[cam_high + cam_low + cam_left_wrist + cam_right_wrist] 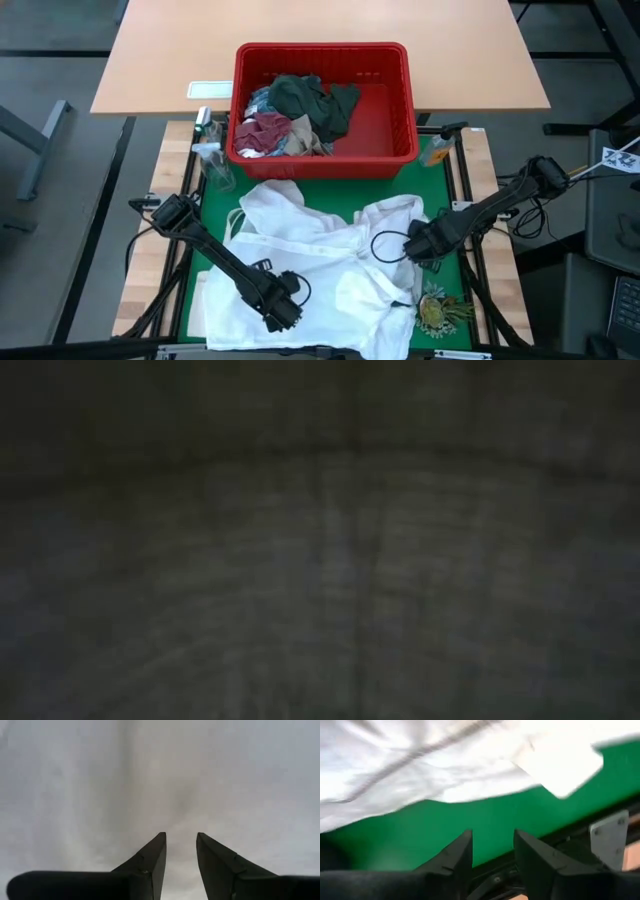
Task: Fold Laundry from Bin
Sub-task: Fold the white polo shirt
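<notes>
Green matting [445, 185] covers the worktop in front of us, and across it sprawls the biggest piece in play, a white garment [310, 275], rumpled, open and far from square. Behind it sits the red bin [400, 130], with the dark green [315, 100], maroon [265, 130] and other pieces heaped at its left end, waiting their turn.

We judge we're at the flattening stage, before any fold. To do it well, we want each side taken at a true edge or corner, then drawn outward evenly so the creases in the middle pull flat.

Now the arms. Our left gripper [280, 312] is moving above the near part of the white cloth; its fingers [150, 865] stand slightly apart with only cloth beyond them, nothing pinched between them. Our right gripper [415, 243] sits at the garment's right edge, fingers [535, 855] parted over bare green mat, the hem just ahead. It looks well placed to slide in and pinch that hem.

The low view is dark, no help there.
</notes>
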{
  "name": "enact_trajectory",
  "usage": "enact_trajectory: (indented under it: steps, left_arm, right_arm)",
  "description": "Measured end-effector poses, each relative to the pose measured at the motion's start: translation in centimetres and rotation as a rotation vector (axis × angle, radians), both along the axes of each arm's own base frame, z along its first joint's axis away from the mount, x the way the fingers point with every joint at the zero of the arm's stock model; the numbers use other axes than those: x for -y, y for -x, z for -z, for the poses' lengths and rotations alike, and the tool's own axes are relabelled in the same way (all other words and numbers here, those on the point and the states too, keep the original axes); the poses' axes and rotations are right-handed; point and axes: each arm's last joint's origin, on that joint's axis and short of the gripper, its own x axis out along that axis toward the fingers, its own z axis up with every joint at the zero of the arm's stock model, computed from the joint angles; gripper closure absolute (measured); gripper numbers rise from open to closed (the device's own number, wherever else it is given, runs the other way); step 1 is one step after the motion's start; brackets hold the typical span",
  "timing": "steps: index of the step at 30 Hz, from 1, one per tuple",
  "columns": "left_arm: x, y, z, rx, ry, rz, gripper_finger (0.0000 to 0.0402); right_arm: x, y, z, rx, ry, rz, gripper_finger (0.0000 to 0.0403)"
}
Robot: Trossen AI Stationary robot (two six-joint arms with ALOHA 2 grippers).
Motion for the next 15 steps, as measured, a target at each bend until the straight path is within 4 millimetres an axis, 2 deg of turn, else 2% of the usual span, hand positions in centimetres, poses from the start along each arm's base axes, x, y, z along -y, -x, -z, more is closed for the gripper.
enact_trajectory:
  steps: [5,11,15]
  left_arm:
    - [0.5,-1.3,-2.0,0.137,-0.028,0.041,0.0299]
    - [0.7,-4.6,-3.7,0.488,-0.087,0.077,0.0299]
    - [-0.1,-7.0,-4.8,0.692,-0.152,0.141,0.0299]
  right_arm:
    - [-0.8,-1.3,-2.0,0.093,-0.077,-0.100,0.0259]
    - [-1.1,-2.0,-3.6,0.155,-0.089,-0.112,0.0259]
    - [-1.3,-2.3,-4.5,0.187,-0.112,-0.156,0.0259]
